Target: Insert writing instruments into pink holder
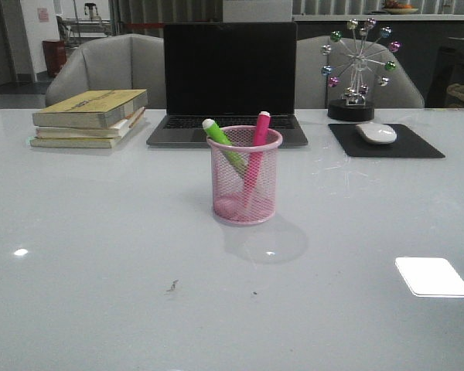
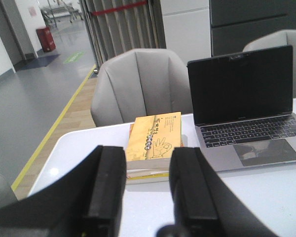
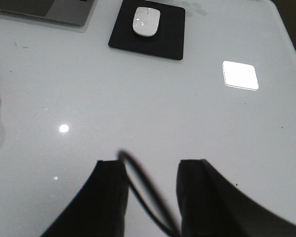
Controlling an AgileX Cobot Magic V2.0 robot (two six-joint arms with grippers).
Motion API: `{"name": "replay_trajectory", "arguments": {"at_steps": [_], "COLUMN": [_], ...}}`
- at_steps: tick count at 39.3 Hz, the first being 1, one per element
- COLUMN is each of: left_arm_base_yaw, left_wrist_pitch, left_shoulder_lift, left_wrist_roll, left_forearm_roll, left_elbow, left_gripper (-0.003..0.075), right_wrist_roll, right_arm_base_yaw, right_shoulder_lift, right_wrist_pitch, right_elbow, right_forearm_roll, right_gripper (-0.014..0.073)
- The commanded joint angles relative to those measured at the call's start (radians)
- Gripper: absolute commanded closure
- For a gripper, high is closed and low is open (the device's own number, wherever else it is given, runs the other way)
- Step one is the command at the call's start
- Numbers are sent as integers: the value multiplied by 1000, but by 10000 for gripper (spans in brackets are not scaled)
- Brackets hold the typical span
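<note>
Nearest to me the bare grey counter [image 1: 100, 294] runs up to the pink holder [image 1: 245, 179], which stands upright at its middle with both pens already in it: the lime green pen [image 1: 221, 141] leaning one way, the hot pink pen [image 1: 257, 147] the other, their tops clear of the rim. So the job looks finished, and the risk now is undoing it. The left end effector [image 2: 148, 190] hangs spread and empty, with the stacked books [image 2: 154, 140] straight ahead of it and the laptop [image 2: 246, 106] off to one side; the right end effector [image 3: 150, 190] is likewise spread and empty, the mouse [image 3: 146, 21] on its mat [image 3: 148, 32] well ahead and only a sliver of the holder at its flank. A careless sweep from that side could clip the light mesh cup and tip it, spilling the leaning pens; a loose cable crossing between the right fingers might also snag.
</note>
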Motion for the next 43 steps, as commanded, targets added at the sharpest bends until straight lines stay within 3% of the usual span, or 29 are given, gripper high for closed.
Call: {"name": "replay_trajectory", "arguments": {"at_steps": [1,27,34,43], "left_arm_base_yaw": [1,1,1,1], "left_wrist_pitch": [18,25,25,25], "left_shoulder_lift": [-68,-272,-274,-274], "left_wrist_roll": [22,20,-78,-86], "left_forearm_roll": [3,3,3,3], "left_elbow": [0,278,317,345], "left_gripper": [423,453,453,453], "right_wrist_roll": [-10,-10,-10,-10], "right_arm_base_yaw": [-8,-8,-8,-8], "right_shoulder_lift": [-5,-5,-5,-5], "right_wrist_pitch": [-74,-74,-74,-74], "right_elbow": [-27,-27,-27,-27], "right_forearm_roll": [-16,-16,-16,-16], "right_gripper": [215,215,215,215]}}
